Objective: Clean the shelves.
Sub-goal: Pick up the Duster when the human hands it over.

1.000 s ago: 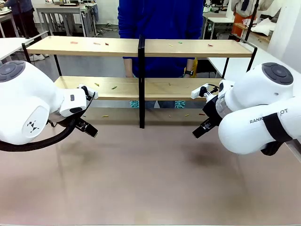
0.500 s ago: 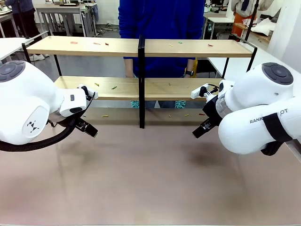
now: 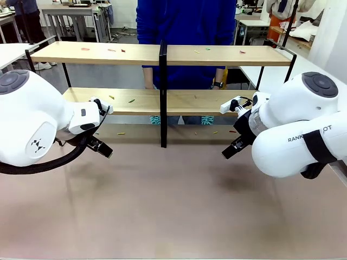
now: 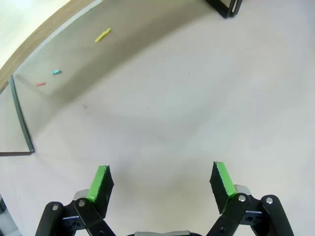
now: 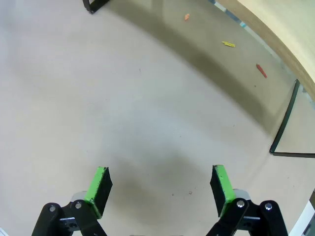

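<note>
The shelves [image 3: 124, 54] are two long light-wood boards in a thin black frame with a black centre post [image 3: 162, 92], standing across the far side of the beige tabletop. Small coloured scraps lie on both boards and on the table beneath, such as a yellow scrap [image 4: 102, 35] and a red scrap [image 5: 261, 71]. My left gripper [image 3: 100, 147] [image 4: 161, 181] hovers open over bare tabletop in front of the rack's left half. My right gripper [image 3: 230, 149] [image 5: 160, 184] hovers open in front of the right half. Neither holds anything.
A person in a blue top [image 3: 184, 32] stands behind the rack. Two teal bristly things [image 3: 155, 119] show just below the lower board. White tables [image 3: 11, 51] flank the rack. The frame's legs [image 5: 284, 125] and the post's foot [image 4: 225, 7] rest on the tabletop.
</note>
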`<state>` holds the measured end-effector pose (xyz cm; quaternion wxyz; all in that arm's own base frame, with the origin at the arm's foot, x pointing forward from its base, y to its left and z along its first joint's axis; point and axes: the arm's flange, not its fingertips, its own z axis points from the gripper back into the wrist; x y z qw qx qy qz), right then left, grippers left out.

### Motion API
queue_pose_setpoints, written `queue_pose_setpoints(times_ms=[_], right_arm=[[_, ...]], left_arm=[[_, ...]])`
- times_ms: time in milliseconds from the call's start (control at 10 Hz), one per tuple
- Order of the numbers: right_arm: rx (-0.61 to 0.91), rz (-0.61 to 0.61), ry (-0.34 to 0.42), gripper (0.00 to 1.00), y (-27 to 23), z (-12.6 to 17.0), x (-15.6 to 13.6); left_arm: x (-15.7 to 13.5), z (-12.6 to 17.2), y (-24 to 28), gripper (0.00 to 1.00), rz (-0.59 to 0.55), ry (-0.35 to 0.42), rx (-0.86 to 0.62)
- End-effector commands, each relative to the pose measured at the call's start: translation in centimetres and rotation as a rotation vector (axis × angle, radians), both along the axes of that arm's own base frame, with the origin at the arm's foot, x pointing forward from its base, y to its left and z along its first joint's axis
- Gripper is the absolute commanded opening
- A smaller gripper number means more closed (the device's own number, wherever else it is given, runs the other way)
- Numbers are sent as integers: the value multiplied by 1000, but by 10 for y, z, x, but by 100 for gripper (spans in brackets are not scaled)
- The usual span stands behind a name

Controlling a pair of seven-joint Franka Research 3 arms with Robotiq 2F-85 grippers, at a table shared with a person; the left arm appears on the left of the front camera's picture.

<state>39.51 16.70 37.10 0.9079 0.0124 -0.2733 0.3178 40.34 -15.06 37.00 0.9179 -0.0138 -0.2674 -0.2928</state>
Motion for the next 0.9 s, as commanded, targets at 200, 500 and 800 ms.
queue_pose_setpoints(times_ms=[200, 500, 800], right_arm=[[0, 0, 0, 100, 0, 0, 0], [168, -277, 71, 100, -46, 115, -102], [312, -324, -61, 100, -87, 145, -148]], left_arm=[[0, 0, 0, 100, 0, 0, 0], [-144, 100, 63, 100, -109, -217, -127], [-211, 107, 103, 100, -241, -260, -159]])
